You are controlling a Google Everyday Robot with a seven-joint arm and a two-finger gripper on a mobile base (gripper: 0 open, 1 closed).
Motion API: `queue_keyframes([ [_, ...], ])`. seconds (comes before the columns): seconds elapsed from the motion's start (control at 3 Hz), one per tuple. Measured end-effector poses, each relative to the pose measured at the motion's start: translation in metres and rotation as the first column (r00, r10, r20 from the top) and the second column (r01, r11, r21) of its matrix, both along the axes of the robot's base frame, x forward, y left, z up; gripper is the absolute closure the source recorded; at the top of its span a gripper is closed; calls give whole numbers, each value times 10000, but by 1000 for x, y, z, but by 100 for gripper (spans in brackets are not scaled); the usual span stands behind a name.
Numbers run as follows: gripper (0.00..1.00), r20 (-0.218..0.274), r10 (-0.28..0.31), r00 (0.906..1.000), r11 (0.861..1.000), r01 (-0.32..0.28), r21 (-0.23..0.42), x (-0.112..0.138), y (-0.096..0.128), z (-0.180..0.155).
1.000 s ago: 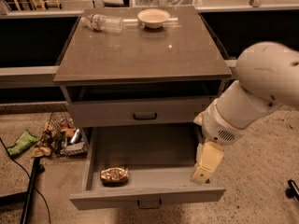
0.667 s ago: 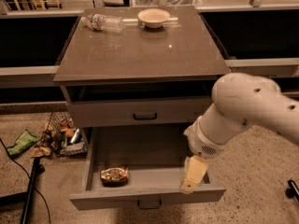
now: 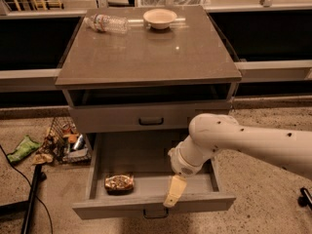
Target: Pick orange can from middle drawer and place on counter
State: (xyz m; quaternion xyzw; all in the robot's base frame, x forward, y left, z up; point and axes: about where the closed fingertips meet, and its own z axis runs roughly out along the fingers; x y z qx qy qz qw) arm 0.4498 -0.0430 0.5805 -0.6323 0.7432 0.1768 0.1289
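Note:
The orange can (image 3: 119, 183) lies on its side in the front left of the open middle drawer (image 3: 146, 208), which is pulled out from the grey cabinet. My gripper (image 3: 173, 192) hangs from the white arm over the front middle of the drawer, pointing down, about a can's length to the right of the can and not touching it. The counter (image 3: 146, 57) is the grey-brown top slab above, well clear of the gripper.
A clear plastic water bottle (image 3: 106, 23) lies at the counter's back left and a pale bowl (image 3: 160, 18) stands at its back middle. The upper drawer (image 3: 151, 117) is closed. A wire basket of litter (image 3: 66, 143) sits on the floor left of the cabinet.
The arm has swung left and lowered, carrying the gripper from the drawer's right side toward its front middle, closer to the can. The can has not moved.

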Motion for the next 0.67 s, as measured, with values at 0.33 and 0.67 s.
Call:
queue_keyframes([
  [0.33,0,0,0,10000,10000,0,0,0,0,0],
  [0.67,0,125,249,9996,9995,-252,210,11,5,-5],
])
